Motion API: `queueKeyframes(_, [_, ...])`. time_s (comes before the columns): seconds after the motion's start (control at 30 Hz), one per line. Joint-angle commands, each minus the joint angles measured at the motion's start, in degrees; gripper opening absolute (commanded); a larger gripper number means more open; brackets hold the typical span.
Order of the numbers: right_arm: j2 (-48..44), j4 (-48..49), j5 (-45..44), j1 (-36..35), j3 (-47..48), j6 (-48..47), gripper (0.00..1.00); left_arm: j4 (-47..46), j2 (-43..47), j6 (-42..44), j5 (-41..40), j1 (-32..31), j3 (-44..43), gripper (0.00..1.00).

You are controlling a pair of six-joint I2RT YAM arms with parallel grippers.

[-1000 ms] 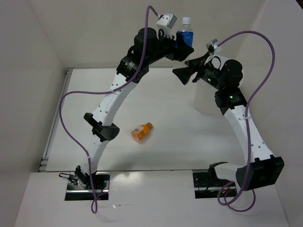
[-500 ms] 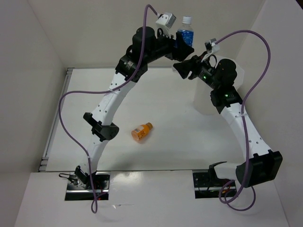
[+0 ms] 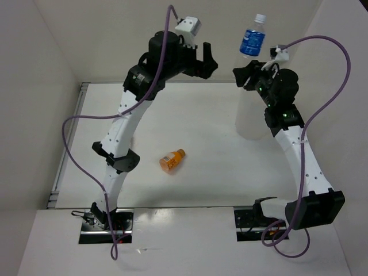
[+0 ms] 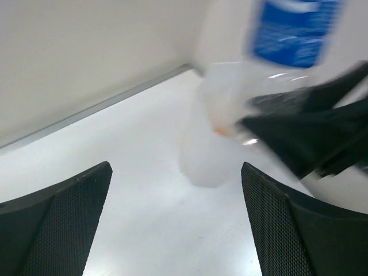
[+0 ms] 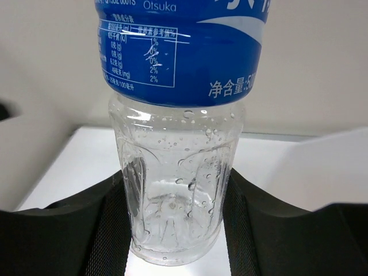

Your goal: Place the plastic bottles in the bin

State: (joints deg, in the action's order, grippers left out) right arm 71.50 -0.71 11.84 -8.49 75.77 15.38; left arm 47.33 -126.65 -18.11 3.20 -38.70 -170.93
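The right gripper point(image 3: 246, 73) is clamped on the base of the blue-label bottle point(image 5: 178, 172), holding it upright in the air near the far right corner. The bin point(image 4: 198, 155) stands by the right edge. The left gripper point(image 3: 207, 60) is spread wide, empty. An orange bottle point(image 3: 172, 160) lies mid-worktop.

Looks like a robotics lab test cell, not anybody's home: plain white panels point(image 3: 34, 115) box in a white table point(image 3: 207, 155), two white arms point(image 3: 123, 123) are bolted to dark base plates point(image 3: 123, 227), and purple cables point(image 3: 64, 138) loop loose off them.
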Motion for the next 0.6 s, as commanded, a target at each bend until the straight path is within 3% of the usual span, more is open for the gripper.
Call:
queueKeyframes(0.0, [-0.76, -3.42, -11.28, 4.00, 2.81, -2.19, 0.26, 12.58, 5.01, -1.65, -13.99, 5.02, -4.05, 1.00])
queueKeyframes(0.07, [0.47, -5.00, -11.31, 6.73, 2.20, -2.90, 0.26, 23.12, 4.92, -4.99, -16.65, 8.18, -8.51, 1.00])
queueKeyframes(0.13, [1.53, -5.62, -13.42, 7.87, 1.41, -2.90, 0.26, 27.26, 5.45, -6.24, -22.58, 10.75, -6.44, 1.00])
queueKeyframes(0.2, [1.53, -5.62, -14.64, 9.63, 0.18, -3.69, 0.26, 25.90, 12.98, -9.91, -27.00, 11.28, 7.81, 1.00])
queueKeyframes(0.23, [1.53, -5.10, -14.65, 10.50, 0.17, -3.16, 0.28, 21.27, 16.40, -10.80, -27.02, 11.80, 24.43, 1.00])
queueKeyframes(0.27, [1.53, -5.09, -14.65, 12.17, -0.61, -3.16, 0.28, 17.05, 25.83, -10.81, -27.02, 12.50, 34.60, 1.00])
queueKeyframes(0.3, [2.23, -5.09, -14.13, 12.79, -1.14, -3.16, 0.29, 4.74, 32.02, -10.81, -25.45, 14.86, 45.66, 1.00])
queueKeyframes(0.33, [3.37, -5.09, -14.12, 12.80, -1.15, -3.16, 0.31, -1.48, 38.43, -10.81, -23.00, 16.79, 56.30, 1.00])
queueKeyframes(0.37, [4.07, -5.09, -14.12, 12.80, -1.15, -3.94, 0.33, -6.85, 50.85, -11.59, -21.24, 18.64, 73.55, 1.00])
queueKeyframes(0.43, [5.22, -5.61, -12.90, 13.32, -1.15, -3.95, 0.35, -15.32, 62.60, -12.21, -20.69, 21.11, 82.22, 1.00])
queueKeyframes(0.57, [5.75, -5.62, -15.52, 13.85, -3.34, -3.43, 0.39, -7.54, 62.41, -13.79, -26.56, 22.88, 85.93, 1.00])
